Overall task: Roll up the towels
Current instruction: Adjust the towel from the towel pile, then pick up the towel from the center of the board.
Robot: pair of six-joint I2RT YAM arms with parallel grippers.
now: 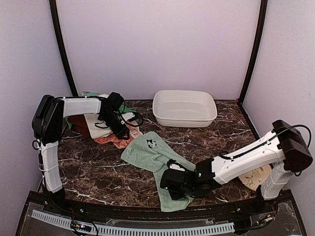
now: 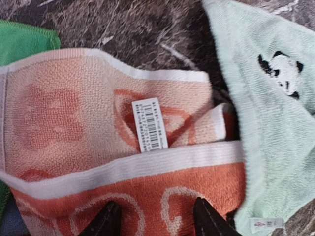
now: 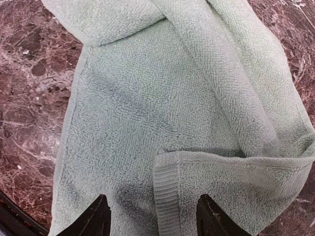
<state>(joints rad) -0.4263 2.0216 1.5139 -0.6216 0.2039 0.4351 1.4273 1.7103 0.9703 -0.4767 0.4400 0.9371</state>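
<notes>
Right gripper (image 3: 152, 216), fingers apart, straddles lower end of sage-green towel (image 1: 147, 153); long axis runs toward upper left. Left gripper (image 2: 155, 219), also apart, over orange towel (image 2: 64, 113).

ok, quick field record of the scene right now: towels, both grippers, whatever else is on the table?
sage-green towel: mid-table, unrolled, near corner folded over
orange towel: rumpled, back left, barcode tag up
left gripper: open, above the orange towel
right gripper: open, over the sage-green towel's near end
basin: back centre
plate: right edge, partly hidden by the right arm
</notes>
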